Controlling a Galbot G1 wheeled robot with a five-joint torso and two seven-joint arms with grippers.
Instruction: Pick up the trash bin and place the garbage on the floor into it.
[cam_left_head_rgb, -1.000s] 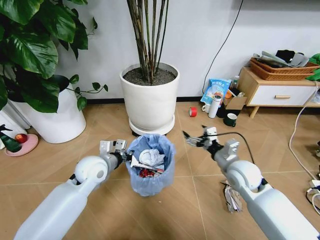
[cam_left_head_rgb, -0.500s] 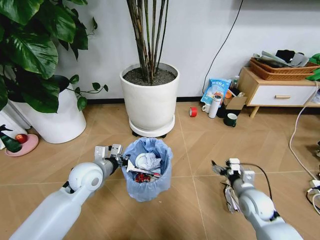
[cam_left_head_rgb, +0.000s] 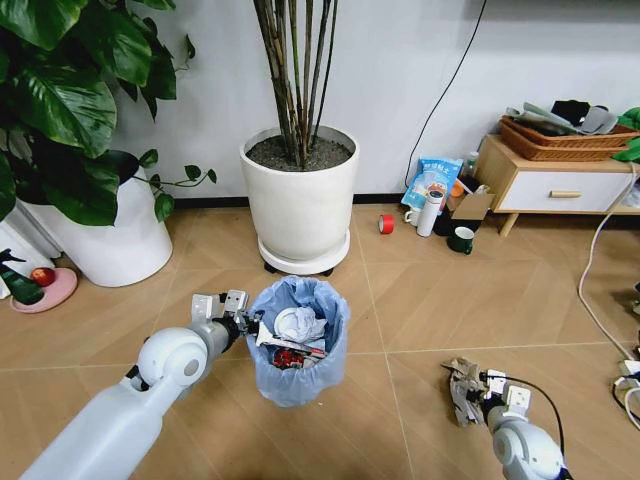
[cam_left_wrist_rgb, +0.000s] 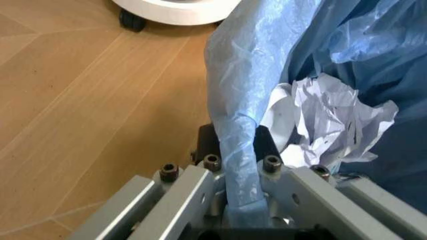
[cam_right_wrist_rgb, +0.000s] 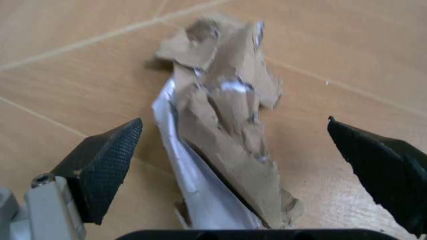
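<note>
The trash bin (cam_left_head_rgb: 298, 352), lined with a light-blue bag, is low in the middle of the head view. My left gripper (cam_left_head_rgb: 243, 326) is shut on its rim; in the left wrist view the left gripper (cam_left_wrist_rgb: 237, 167) pinches the folded bag edge (cam_left_wrist_rgb: 230, 125). Crumpled white paper (cam_left_head_rgb: 298, 322) and a red piece (cam_left_head_rgb: 289, 355) lie inside the bin. A brownish scrap of garbage (cam_left_head_rgb: 461, 388) lies on the floor (cam_left_head_rgb: 420, 300) to the right. My right gripper (cam_right_wrist_rgb: 233, 125) is open just above this scrap (cam_right_wrist_rgb: 227, 130), one finger on each side.
A large white plant pot (cam_left_head_rgb: 300, 205) stands right behind the bin, and another (cam_left_head_rgb: 115, 250) is at the left. A red tape roll (cam_left_head_rgb: 386, 223), mugs and bottles (cam_left_head_rgb: 432, 212) sit by a low wooden cabinet (cam_left_head_rgb: 555, 186). Cables (cam_left_head_rgb: 610, 300) trail along the right.
My right arm has drawn back from beside the bin and dropped to the brownish scrap on the floor at the right. The left gripper stays on the bin, shifted slightly.
</note>
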